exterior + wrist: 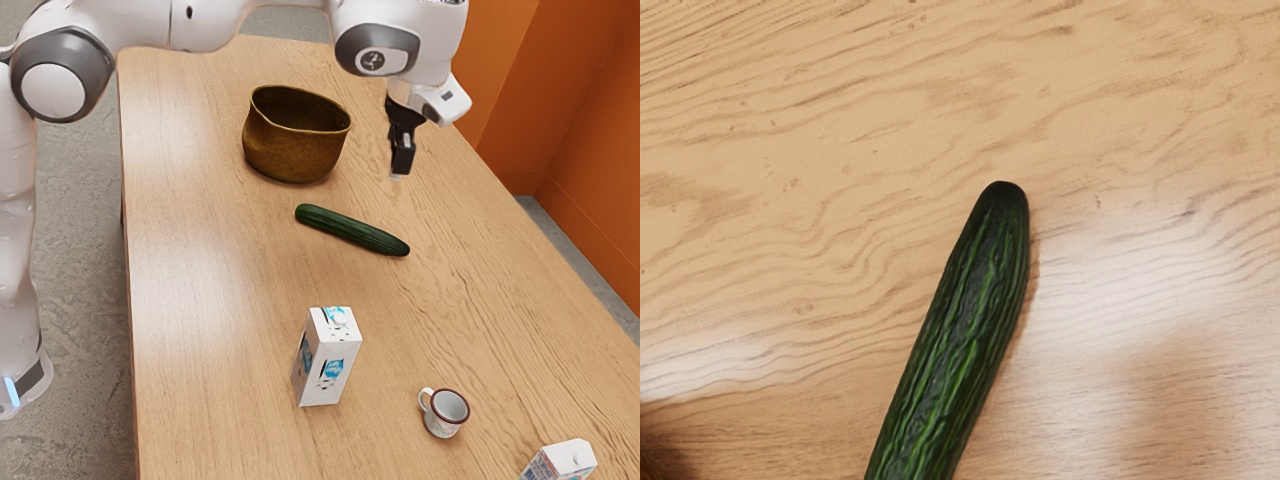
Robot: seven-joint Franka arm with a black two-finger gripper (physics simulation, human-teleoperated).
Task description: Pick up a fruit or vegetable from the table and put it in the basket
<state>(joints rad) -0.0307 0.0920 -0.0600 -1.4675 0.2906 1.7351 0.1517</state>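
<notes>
Closest to camera: a white carton (562, 462) with red and blue print, cut off by the exterior view's bottom edge. Next up, an upright mug (447, 413) with a dark red rim, handle toward the exterior view's left, and a taller white carton (327, 360) standing on the surface (210, 330). Cucumber (352, 231) lies flat on the surface, between the taller carton and the brown basket (295, 140), touching neither. Tool (400, 166) is up in the air, on the exterior view's right of the basket; can't tell how far open, nothing seen in its hold. Exterior view gives the cucumber's full length plus the basket's open top; wrist view adds lengthwise ridges, bright green streaks and one dark rounded end up close, body running out of frame. Also a dark brown patch (654, 458) in a corner there, too little to identify. Labels: blue patches and small dark marks on the taller carton, round emblem (373, 62) on the arm (412, 25). Can't read any wording or brand.
</notes>
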